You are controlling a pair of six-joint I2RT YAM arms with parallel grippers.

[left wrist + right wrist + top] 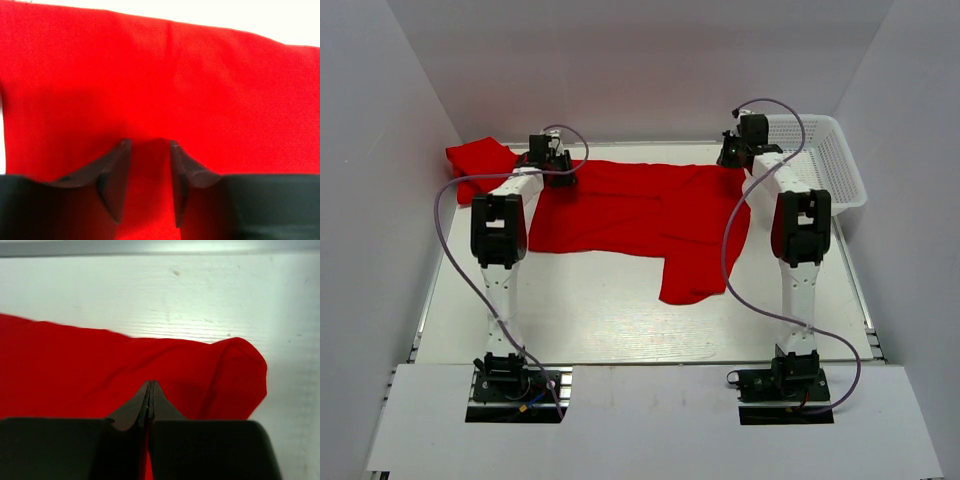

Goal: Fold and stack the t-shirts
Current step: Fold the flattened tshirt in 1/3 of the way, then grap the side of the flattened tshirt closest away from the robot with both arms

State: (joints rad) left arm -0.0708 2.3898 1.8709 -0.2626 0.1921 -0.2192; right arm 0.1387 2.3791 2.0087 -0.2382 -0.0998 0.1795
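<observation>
My left pincer [149, 142] stands with its jaws apart over the spread t-shirt [640, 205], near that shirt's far left corner. Plain red cloth lies flat beneath and between the dark fingers, and I see none of it caught in them. My right pincer [150, 384] is closed tight at the shirt's far right corner. The cloth rises to the fingertips and a sliver of red shows between the fingers lower down, so I judge it is pinching the fabric there (a thin knit lets the jaws meet almost fully). Just right of that grip the cloth humps into a soft rounded fold, which suits a corner that is held up rather than laid down.

The shirt lies broad across the far half of the table [600, 320], with one part trailing towards the near edge on the right. I judge it is set wide like this so it lies smooth enough to fold cleanly. The fabric is matte and unprinted, with gentle creases.

The bunched t-shirt [478, 165], the same red, sits in the far left corner, just beside my left arm, waiting its turn. A white mesh basket [840, 170] sits at the far right corner. Nothing is folded or stacked yet.
</observation>
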